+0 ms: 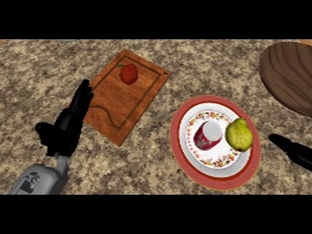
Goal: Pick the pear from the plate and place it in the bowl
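Two hands are in view, and the right hand (300,154), nearer and apparently straight-fingered, points toward ten o'clock at the yellow-green pear (239,134) standing on the red-rimmed floral plate (216,182), while the left hand (69,124) is beside the wooden cutting board (118,103).

no readable text anywhere; the dark mark on the grey left forearm (40,179) cannot be made out.

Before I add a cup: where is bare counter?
Bare granite counter lies left of the cutting board, above the left hand. Crowded: the plate carries the pear and a can, close under the bowl.
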{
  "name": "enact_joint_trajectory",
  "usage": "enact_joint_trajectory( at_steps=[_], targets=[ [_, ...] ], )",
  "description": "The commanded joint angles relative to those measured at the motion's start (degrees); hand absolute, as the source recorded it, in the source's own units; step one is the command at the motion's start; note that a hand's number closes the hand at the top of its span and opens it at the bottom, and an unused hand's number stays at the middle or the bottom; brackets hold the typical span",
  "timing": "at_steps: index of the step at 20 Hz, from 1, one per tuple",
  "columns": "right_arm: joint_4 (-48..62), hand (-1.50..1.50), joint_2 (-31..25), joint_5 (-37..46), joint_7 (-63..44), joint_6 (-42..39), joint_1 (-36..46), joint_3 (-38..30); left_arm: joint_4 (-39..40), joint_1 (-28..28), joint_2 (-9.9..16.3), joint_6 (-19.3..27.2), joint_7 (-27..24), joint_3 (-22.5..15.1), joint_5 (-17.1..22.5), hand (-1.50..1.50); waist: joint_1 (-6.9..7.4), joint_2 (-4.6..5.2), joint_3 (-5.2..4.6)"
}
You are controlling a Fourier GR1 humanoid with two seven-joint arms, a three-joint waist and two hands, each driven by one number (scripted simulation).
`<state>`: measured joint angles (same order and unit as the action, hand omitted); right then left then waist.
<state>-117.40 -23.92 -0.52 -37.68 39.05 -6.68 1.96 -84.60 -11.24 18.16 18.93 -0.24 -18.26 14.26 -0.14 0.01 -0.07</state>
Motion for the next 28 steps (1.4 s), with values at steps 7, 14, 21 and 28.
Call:
enact_joint_trajectory(
  at_steps=[7,14,21,28],
  targets=[
    [7.4,-1.5,-2.2,-4.7,-10.4,-11.0,4.8,1.2,-3.1,3.2,-0.5,-1.5,0.7,0.8,-2.5,0.0,0.38,-0.02,0.07],
    [5.7,-1.5,3.5,-4.1,-5.9,-15.2,1.3,-1.4,-0.1,-1.3,-5.8,-2.7,3.1,4.4,-6.4,0.0,-0.03,-0.03,0.07],
    [6.2,-1.5,10.1,-6.5,5.7,-17.2,-4.3,-3.2,2.1,1.3,-6.3,-7.1,0.0,6.8,-6.8,0.0,-0.18,-0.02,0.08],
    [2.1,-1.5,15.5,-5.1,5.7,-16.1,-5.5,-2.0,-3.4,3.2,-6.8,-8.4,3.3,8.0,-9.6,0.0,-0.04,-0.06,0.07]
  ],
)
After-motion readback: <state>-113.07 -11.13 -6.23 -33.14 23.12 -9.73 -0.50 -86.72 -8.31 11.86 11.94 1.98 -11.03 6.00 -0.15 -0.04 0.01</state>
